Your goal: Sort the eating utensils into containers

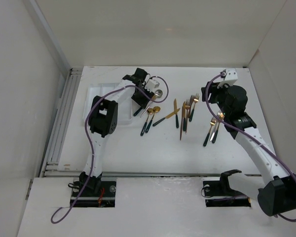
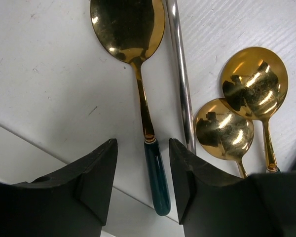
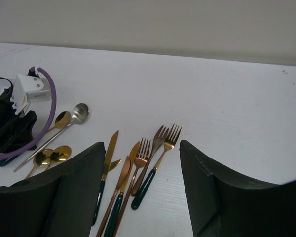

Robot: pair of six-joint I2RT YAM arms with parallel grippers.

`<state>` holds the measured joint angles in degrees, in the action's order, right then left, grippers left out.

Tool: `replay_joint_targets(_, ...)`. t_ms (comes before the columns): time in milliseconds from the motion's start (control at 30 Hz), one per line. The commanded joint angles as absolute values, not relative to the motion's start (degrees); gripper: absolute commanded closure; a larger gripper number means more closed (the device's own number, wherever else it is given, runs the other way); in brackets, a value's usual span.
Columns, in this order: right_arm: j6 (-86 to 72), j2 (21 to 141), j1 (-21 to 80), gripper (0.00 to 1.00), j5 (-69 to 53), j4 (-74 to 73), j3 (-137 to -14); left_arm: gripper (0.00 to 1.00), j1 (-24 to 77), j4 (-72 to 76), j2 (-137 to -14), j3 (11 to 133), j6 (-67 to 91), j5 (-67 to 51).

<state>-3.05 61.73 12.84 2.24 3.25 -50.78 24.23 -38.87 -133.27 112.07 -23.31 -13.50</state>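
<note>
My left gripper (image 2: 143, 170) is open and low over the table, its jaws on either side of the dark green handle of a gold spoon (image 2: 155, 177), not touching it. The handle's end lies over the rim of the white tray (image 2: 34, 163). A silver spoon's handle (image 2: 180, 74) and two gold spoon heads (image 2: 254, 84) lie just to the right. In the top view the left gripper (image 1: 139, 102) sits by the tray (image 1: 96, 96). My right gripper (image 3: 143, 197) is open and empty, held above forks (image 3: 160, 148) and knives (image 3: 108, 158).
In the top view knives (image 1: 167, 116) and forks (image 1: 190, 106) lie mid-table, and three more utensils (image 1: 212, 131) lie under the right arm. White walls enclose the table on three sides. A rail runs along the left edge (image 1: 59, 123).
</note>
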Motion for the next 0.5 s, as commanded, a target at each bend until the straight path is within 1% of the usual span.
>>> replay_joint_targets(0,-3.8,59.9,13.3,0.33,3.3,4.0,-52.8,0.57,23.6,-40.6,-133.2,110.7,-21.9,-14.6)
replay_joint_targets(33,-3.8,59.9,13.3,0.33,3.3,4.0,-52.8,0.57,23.6,-41.2,-133.8,110.7,-21.9,-14.6)
replay_joint_targets(67,-4.3,59.9,13.3,0.33,3.3,4.0,-52.8,0.61,23.0,-41.2,-133.8,110.7,-21.9,-14.6)
replay_joint_targets(167,-4.9,59.4,13.3,0.33,3.9,3.4,-52.8,0.74,23.0,-42.4,-133.8,110.2,-21.9,-15.9)
replay_joint_targets(200,-4.9,59.4,13.3,0.33,3.9,3.4,-52.8,0.81,23.0,-42.5,-134.3,110.2,-21.9,-17.0)
replay_joint_targets(300,-6.2,58.3,13.3,0.33,4.4,3.4,-52.8,0.87,23.0,-43.1,-134.3,110.2,-21.9,-18.9)
replay_joint_targets(367,-6.8,57.7,13.3,0.33,4.4,3.4,-52.8,1.00,23.0,-43.1,-134.3,110.7,-21.9,-18.9)
replay_joint_targets(467,-7.5,57.1,13.3,0.34,4.4,2.9,-52.8,1.00,23.0,-42.5,-134.3,111.9,-21.9,-19.4)
